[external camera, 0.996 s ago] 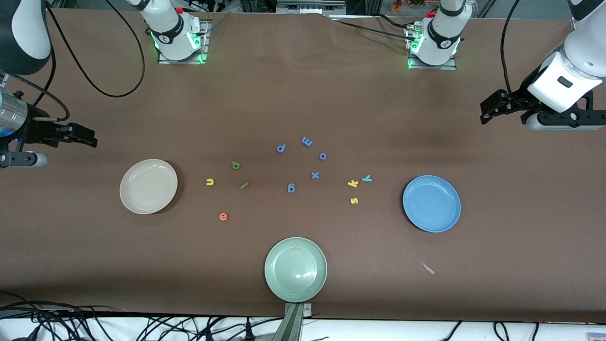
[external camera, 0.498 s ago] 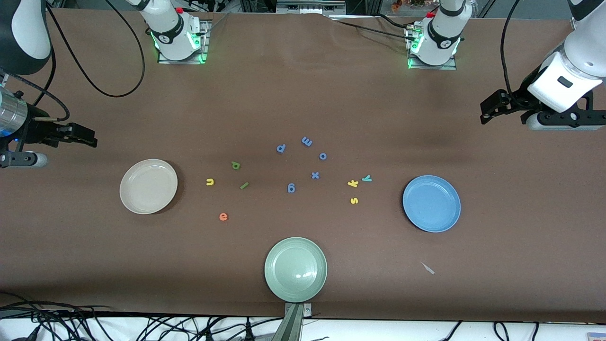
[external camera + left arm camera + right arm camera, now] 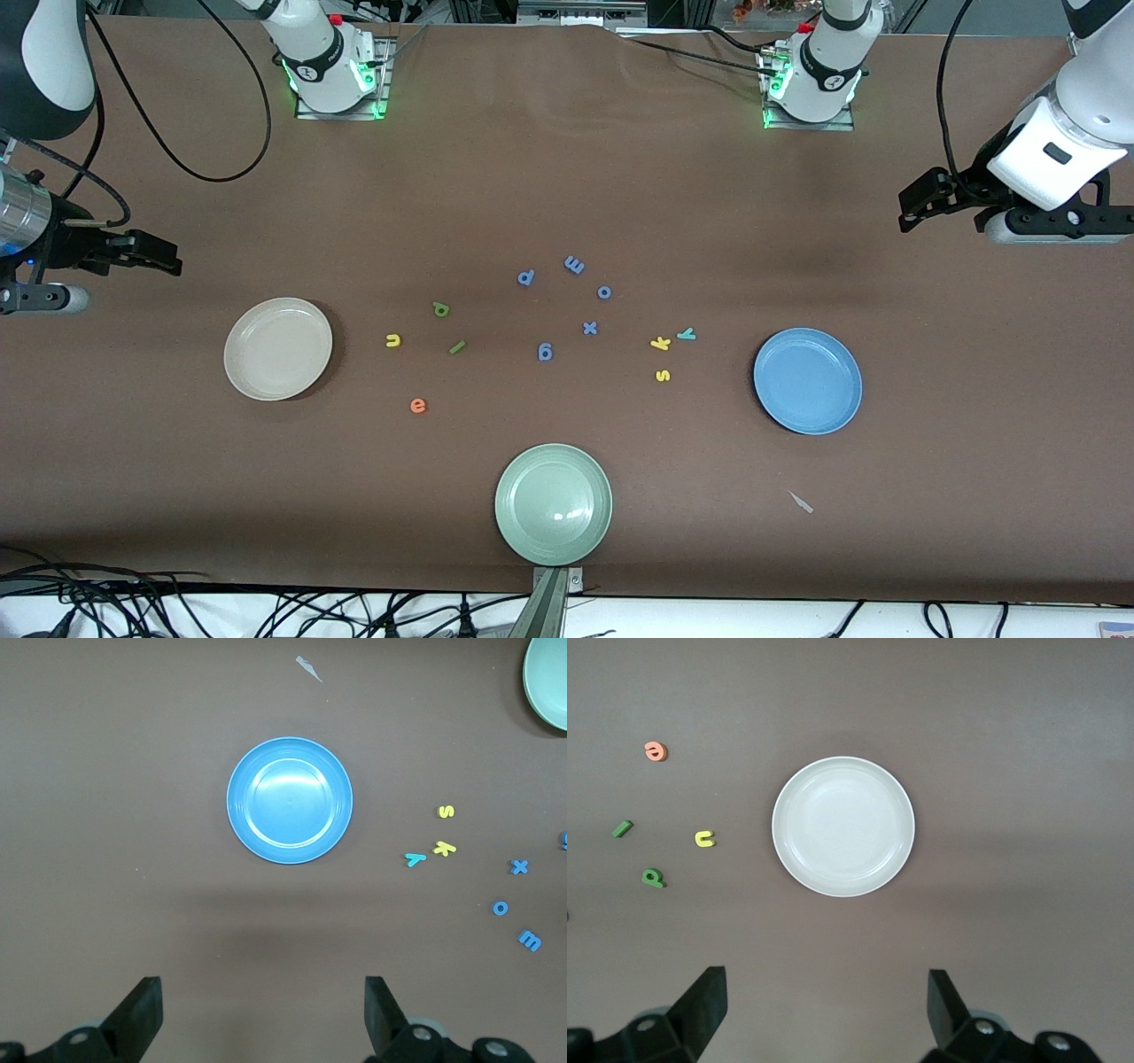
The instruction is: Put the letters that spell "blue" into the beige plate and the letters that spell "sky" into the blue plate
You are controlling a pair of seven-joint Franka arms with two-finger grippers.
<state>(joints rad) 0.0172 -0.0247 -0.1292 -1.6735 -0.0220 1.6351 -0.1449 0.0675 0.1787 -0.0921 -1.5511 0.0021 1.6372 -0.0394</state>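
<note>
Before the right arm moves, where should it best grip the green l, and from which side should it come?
Grip the green l across the middle of its thin stem, coming straight down from above, probably with the right gripper turned so its open fingers close on the two long edges. The letter lies flat and slanted on the table, apart from the green b and yellow u, so there is room.

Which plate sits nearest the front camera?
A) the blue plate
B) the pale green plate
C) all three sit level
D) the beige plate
B: the pale green plate lies lowest in the front view, below both the beige plate and the blue plate.
</note>
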